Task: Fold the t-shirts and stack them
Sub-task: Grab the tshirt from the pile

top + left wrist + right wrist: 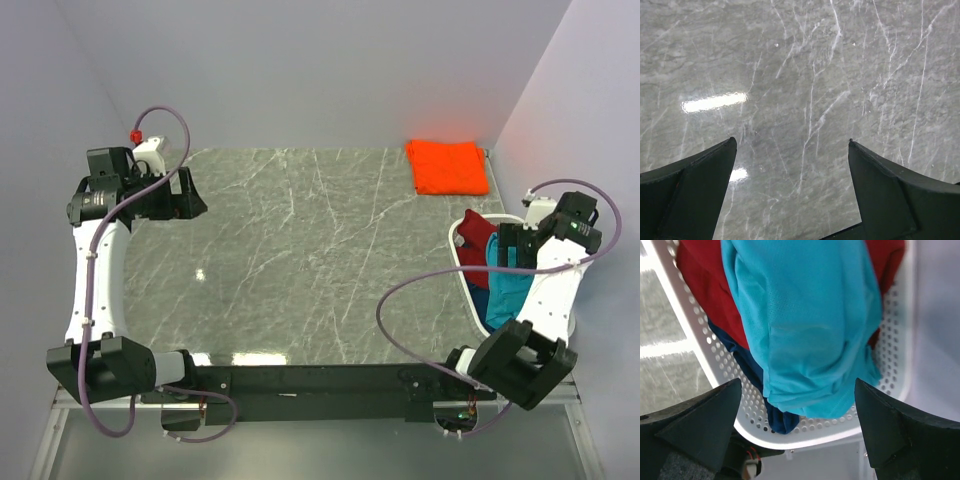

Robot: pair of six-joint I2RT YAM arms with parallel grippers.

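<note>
Where both arms are bolted, table (300, 260): one, grey marble.
Basket (892, 335): one, white, at the table's right edge; long axis near to far.
Shirts: four, one of each colour.
Teal (800, 325): on top in the basket, lying lengthwise along it.
Orange (447, 166): folded, far right corner of the table, long axis left to right.
Red (700, 285): in the basket under the teal.
Blue (752, 372): lowest, mostly hidden.
Left gripper (791, 142): jaws apart, empty, over bare table.
Right gripper (797, 385): jaws apart, empty, above the teal.
</note>
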